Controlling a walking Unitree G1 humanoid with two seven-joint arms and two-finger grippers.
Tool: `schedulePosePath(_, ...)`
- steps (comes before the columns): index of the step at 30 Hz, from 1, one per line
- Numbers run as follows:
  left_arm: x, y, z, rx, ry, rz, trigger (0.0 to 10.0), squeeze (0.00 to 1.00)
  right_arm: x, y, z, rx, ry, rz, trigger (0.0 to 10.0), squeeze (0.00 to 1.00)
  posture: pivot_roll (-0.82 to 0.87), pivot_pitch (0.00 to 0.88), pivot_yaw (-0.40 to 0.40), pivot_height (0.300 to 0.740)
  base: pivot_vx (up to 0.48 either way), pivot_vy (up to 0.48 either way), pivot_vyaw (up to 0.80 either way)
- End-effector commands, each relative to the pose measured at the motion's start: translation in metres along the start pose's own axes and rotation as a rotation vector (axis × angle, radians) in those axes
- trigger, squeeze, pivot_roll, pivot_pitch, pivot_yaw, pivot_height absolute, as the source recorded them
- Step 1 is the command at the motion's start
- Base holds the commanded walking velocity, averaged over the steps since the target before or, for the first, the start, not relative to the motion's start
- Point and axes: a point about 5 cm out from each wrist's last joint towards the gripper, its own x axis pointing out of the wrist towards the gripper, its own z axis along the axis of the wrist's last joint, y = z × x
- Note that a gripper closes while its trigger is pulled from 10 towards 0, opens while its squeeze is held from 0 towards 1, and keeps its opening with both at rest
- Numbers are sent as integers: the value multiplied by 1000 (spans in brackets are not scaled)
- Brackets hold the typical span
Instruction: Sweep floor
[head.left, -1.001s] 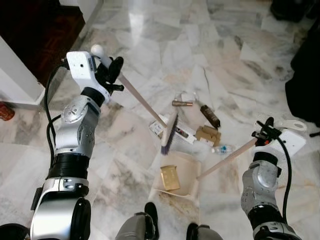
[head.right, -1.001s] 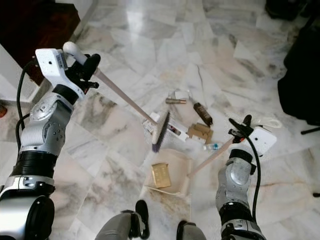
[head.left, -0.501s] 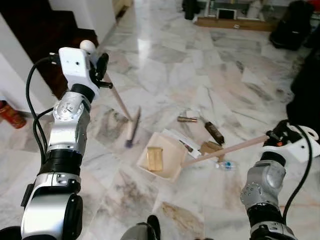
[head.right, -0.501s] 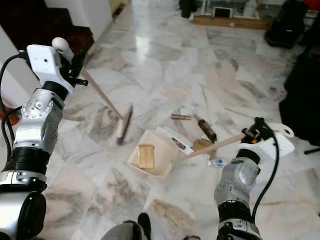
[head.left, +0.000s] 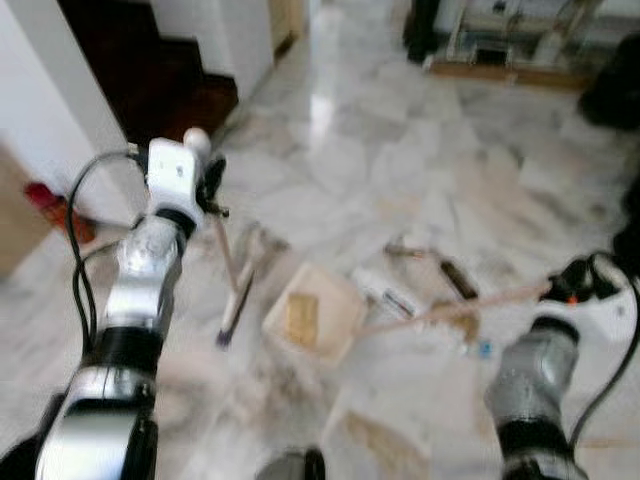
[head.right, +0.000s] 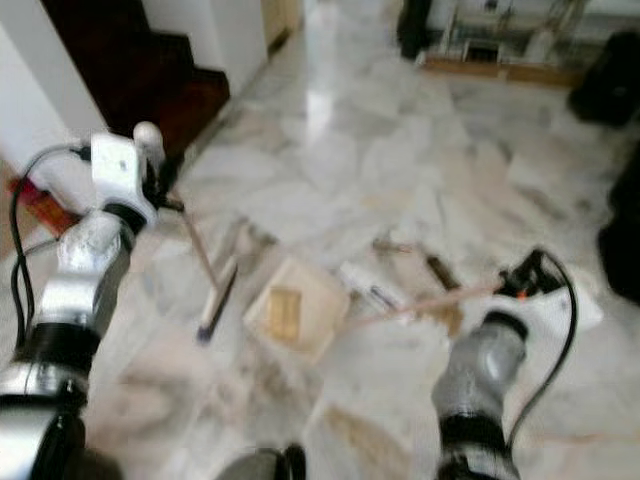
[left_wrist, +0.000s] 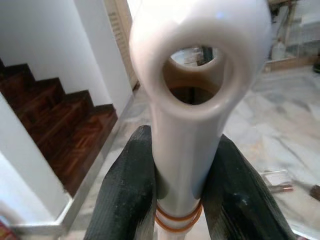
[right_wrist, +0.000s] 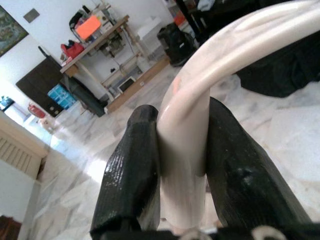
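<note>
On the marble floor (head.left: 400, 160) near the robot's feet, the dustpan (head.left: 312, 318) holds one scrap. The left gripper (left_wrist: 177, 200) pinches the broom (head.left: 236, 290) beside it, and the right gripper (right_wrist: 182, 175) pinches the dustpan's handle. Litter (head.left: 440, 280) lies beyond; sweeping it in likely comes next.

Pale marble floor (head.left: 400, 170) in grey, cream and pinkish slabs spreads across the room, with a bright patch of reflected light (head.left: 322, 105) on it near the staircase (left_wrist: 60, 135). The staircase has dark reddish-brown wooden steps and rises between white walls (left_wrist: 65, 45). Past the staircase a louvred door (left_wrist: 119, 35) stands in the white wall. Far across the floor from the staircase, a wooden-framed table (right_wrist: 107, 55) carries cluttered items, with dark bags (right_wrist: 172, 37) beside it.
</note>
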Motion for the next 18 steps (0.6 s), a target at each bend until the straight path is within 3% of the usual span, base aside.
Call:
schedulePosePath(1,1,0,5,5,-21,2,10000,0,6,-2,15,181,-57,-70,10000,0,158,111,67,740,0,0,0)
schedulePosePath(2,1,0,5,5,-21,2,10000,0,6,-2,15,181,-57,-70,10000,0,158,111,67,740,0,0,0)
schedulePosePath(4,0,-4,2,-6,-13,-10,10000,0,8,-13,15,278,-44,-155,10000,0,156,128,71,740,0,0,0)
schedulePosePath(6,-1,-5,1,-6,-12,-13,10000,0,8,-15,15,264,-45,-164,10000,0,157,128,71,740,0,0,0)
schedulePosePath(8,-1,-6,0,-5,-10,-16,10000,0,7,-15,16,217,-55,-143,10000,0,157,130,72,740,0,0,0)
schedulePosePath(9,-2,-6,0,-3,-7,-16,10000,0,6,-10,18,120,-73,-87,10000,0,158,135,71,740,0,0,0)
schedulePosePath(14,-2,-5,-1,-2,-1,-14,10000,0,5,-4,20,20,-81,-28,10000,0,154,140,70,740,0,0,0)
schedulePosePath(18,-4,-8,-3,-6,3,-17,10000,0,7,6,27,-115,-126,64,10000,0,150,141,65,740,0,0,0)
